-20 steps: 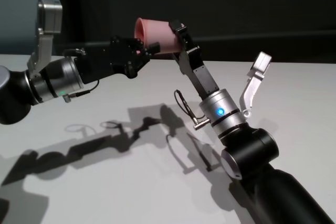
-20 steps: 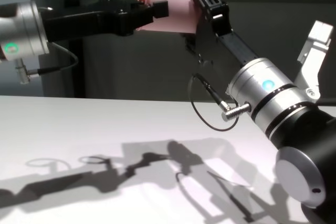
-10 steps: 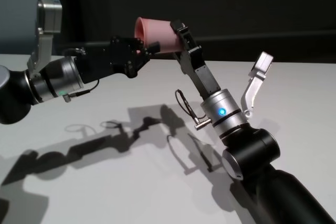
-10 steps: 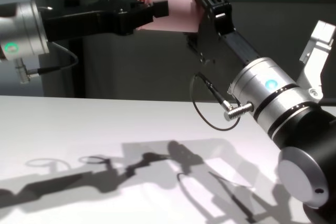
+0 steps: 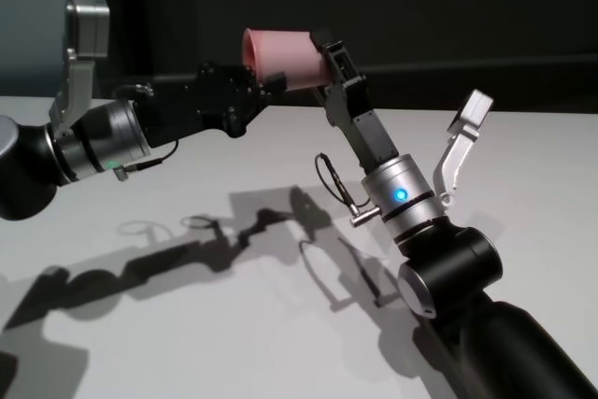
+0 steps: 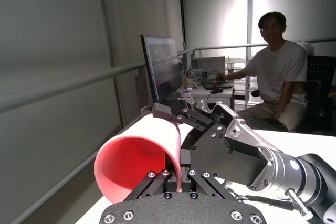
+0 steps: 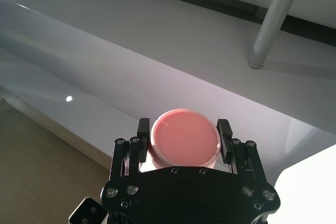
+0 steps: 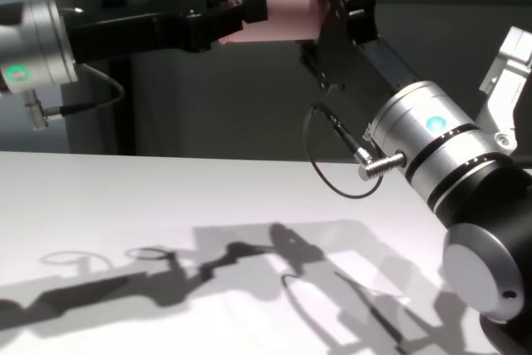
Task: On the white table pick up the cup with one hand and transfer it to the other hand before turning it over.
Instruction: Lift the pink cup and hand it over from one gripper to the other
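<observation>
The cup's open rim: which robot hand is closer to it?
Left. The left gripper pinches the cup at its rim end; the right gripper grips the base end.

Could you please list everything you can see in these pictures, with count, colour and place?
cup: one, salmon pink, held on its side in the air above the table, between the two grippers.
white table: one, white, below both arms, carrying their shadows.
monitor: one, dark, on a desk in the background of the left wrist view.
seated person: one, pale T-shirt, at that desk.
railing: one post, grey, in the right wrist view's background.
left gripper: one, black, shut on the cup at its rim end.
right gripper: one, black, a finger on either side of the cup's base end.
</observation>
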Available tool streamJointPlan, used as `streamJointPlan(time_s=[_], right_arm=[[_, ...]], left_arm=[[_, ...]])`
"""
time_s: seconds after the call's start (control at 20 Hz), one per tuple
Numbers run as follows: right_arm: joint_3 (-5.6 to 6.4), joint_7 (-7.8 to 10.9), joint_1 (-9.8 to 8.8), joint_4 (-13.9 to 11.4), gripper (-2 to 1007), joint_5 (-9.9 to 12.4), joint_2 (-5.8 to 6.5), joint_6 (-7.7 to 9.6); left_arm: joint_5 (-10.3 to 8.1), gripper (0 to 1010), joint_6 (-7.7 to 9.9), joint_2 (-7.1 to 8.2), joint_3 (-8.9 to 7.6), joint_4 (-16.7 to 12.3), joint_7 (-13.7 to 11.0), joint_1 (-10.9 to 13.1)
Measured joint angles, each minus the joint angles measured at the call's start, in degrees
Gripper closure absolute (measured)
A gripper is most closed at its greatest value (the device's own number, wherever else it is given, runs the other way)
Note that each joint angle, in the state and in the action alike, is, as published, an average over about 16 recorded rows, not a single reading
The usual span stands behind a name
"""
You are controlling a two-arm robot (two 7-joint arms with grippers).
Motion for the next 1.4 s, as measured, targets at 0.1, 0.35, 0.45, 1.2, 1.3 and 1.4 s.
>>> streamJointPlan(time_s=[0.1,0.35,0.45,1.2,1.3,1.4], right_arm=[[-0.10,0.03,-0.02,-0.2,246,0.4,0.11,-0.02],[-0.44,0.12,-0.02,-0.4,261,1.2,0.37,-0.16],[-0.62,0.15,0.01,-0.5,264,1.5,0.48,-0.26],[-2.32,0.41,0.33,-0.3,267,2.7,1.46,-1.48],[-2.55,0.43,0.35,-0.4,267,2.9,1.59,-1.65],[-2.78,0.45,0.36,-0.4,267,3.1,1.72,-1.81]], left_arm=[[-0.01,964,-0.01,0.00,0.00,0.0,0.0,0.0],[-0.01,964,-0.02,0.00,0.00,0.0,0.0,0.0],[0.00,964,-0.02,0.01,0.01,0.0,0.0,0.0],[0.06,960,0.06,0.01,0.02,0.0,0.0,0.0],[0.08,949,0.08,0.01,0.02,0.1,0.0,0.0],[0.09,928,0.10,0.01,0.02,0.1,0.0,0.0]])
